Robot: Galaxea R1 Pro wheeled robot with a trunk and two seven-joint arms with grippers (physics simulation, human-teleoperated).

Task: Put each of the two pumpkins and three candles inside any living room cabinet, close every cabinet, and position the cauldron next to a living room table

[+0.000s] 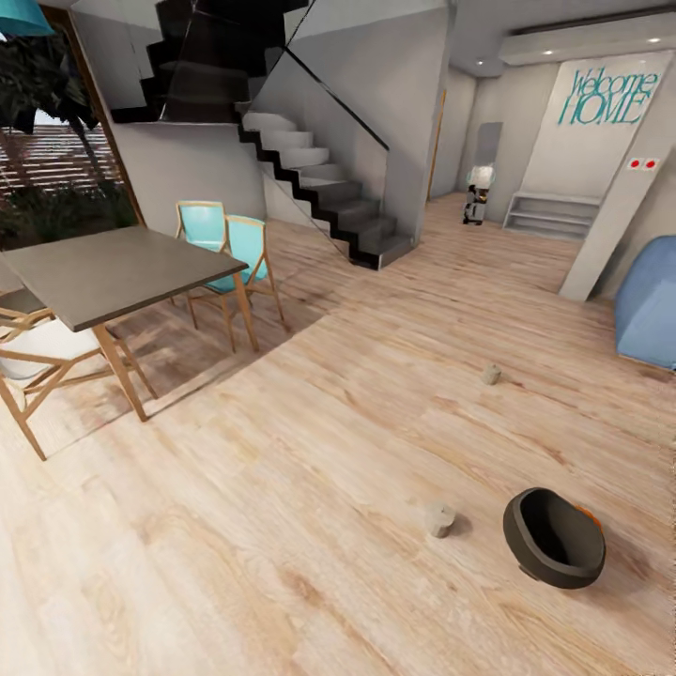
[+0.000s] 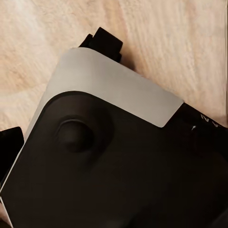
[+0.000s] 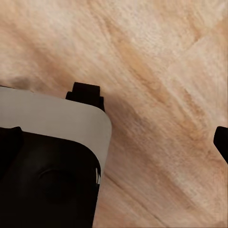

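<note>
While standing upright, cauldron (image 1: 554, 537) mouth faces up; two candles (image 1: 438, 518) upright on floor (image 1: 282, 526); finger state undeterminable.

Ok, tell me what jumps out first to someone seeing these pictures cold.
The black cauldron stands upright on the wood floor at the head view's lower right, with a sliver of orange at its far rim. Two stubby candles stand on the floor, one just left of the cauldron, another farther off. A grey dining table with turquoise chairs sits at the left.

Both tools floorward above robot's base.
</note>
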